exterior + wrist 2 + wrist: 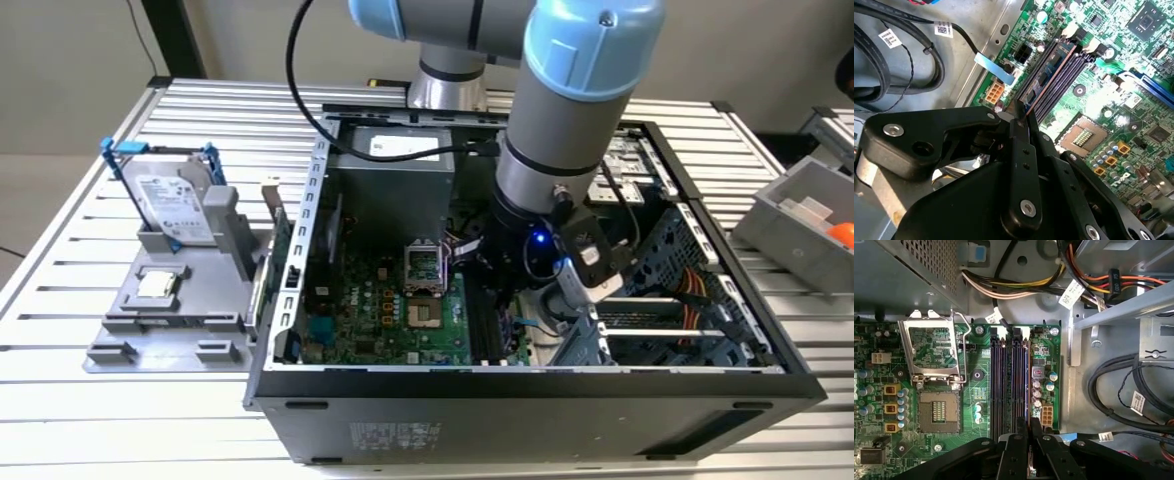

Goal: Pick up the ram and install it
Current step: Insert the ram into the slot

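The ram is a thin dark blue-green stick with black chips. It stands on edge along the outermost of the long black motherboard slots, at the board's edge. In the first wrist view the ram shows edge-on beside the other slots. My gripper is shut on the near end of the ram, one black finger on each face, and in the first wrist view the gripper straddles the stick. In the exterior view the gripper reaches down into the open computer case. Whether the stick is pressed fully home, I cannot tell.
An open CPU socket lies beside the slots. Black cable bundles and coloured wires run close to the board's edge. Outside the case, a silver hard drive stands in a grey fixture, and a grey bin sits at the exterior view's right.
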`<state>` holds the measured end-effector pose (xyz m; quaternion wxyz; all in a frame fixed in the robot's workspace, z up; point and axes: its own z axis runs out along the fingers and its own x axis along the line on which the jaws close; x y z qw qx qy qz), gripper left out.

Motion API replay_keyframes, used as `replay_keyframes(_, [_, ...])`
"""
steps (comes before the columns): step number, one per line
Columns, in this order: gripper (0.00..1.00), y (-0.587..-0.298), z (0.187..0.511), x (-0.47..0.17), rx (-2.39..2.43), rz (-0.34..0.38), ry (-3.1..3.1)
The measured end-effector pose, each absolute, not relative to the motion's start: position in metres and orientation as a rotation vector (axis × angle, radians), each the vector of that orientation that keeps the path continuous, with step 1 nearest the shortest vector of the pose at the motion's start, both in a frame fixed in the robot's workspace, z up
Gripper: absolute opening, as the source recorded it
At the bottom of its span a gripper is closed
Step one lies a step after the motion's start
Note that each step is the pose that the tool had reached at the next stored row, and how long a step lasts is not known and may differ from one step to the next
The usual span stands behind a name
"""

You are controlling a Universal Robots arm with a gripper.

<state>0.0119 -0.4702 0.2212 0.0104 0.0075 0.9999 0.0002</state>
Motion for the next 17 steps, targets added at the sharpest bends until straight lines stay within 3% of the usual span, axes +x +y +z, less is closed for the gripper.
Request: replay_keyframes(17, [0.00, -0.4686, 0.2150, 0.0118, 0.023, -0.001, 3.121])
